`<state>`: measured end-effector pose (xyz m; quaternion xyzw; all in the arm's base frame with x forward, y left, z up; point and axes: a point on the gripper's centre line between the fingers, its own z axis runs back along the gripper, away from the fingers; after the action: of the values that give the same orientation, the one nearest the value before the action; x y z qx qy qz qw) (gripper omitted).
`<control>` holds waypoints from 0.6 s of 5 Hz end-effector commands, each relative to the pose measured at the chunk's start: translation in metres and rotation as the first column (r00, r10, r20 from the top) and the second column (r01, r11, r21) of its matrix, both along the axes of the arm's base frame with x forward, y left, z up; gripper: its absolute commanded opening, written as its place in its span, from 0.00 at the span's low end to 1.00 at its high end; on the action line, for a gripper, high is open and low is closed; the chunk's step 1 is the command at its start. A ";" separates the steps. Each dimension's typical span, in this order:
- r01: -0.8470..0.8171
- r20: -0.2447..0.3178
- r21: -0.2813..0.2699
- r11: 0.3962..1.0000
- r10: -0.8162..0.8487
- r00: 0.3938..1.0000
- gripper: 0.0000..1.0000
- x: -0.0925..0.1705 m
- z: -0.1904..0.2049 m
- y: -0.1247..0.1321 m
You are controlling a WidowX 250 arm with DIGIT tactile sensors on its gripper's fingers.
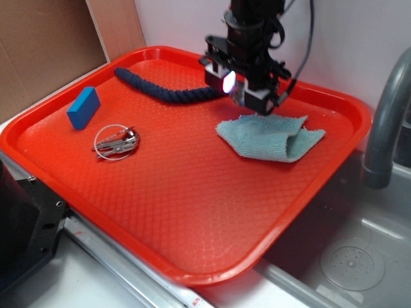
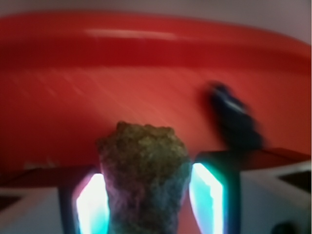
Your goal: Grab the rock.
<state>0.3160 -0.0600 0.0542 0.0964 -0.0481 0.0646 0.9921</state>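
The rock (image 2: 145, 175), a lumpy brown-grey stone, stands between my gripper's (image 2: 148, 200) two glowing pads in the wrist view. The left pad (image 2: 91, 204) and right pad (image 2: 207, 195) press against its sides, so the gripper is shut on the rock. In the exterior view my gripper (image 1: 259, 104) hangs at the back of the red tray (image 1: 192, 212), just over the far edge of the light-blue cloth (image 1: 270, 138). The rock is partly hidden there by the gripper body.
A dark blue rope (image 1: 160, 90) lies along the tray's back; its blurred end shows in the wrist view (image 2: 234, 122). A blue block (image 1: 83, 107) and a key ring (image 1: 115, 142) lie at the left. A sink (image 1: 359, 256) and grey faucet (image 1: 385, 115) are at the right.
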 end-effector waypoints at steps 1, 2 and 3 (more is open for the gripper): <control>0.054 0.044 -0.142 0.988 -0.049 0.998 0.00 -0.048 0.091 -0.006; 0.072 0.057 -0.206 0.976 -0.061 0.996 0.00 -0.083 0.114 0.006; 0.074 0.051 -0.207 0.976 -0.065 0.997 0.00 -0.113 0.120 0.014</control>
<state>0.1964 -0.0530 0.1620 -0.0063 -0.0463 0.0343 0.9983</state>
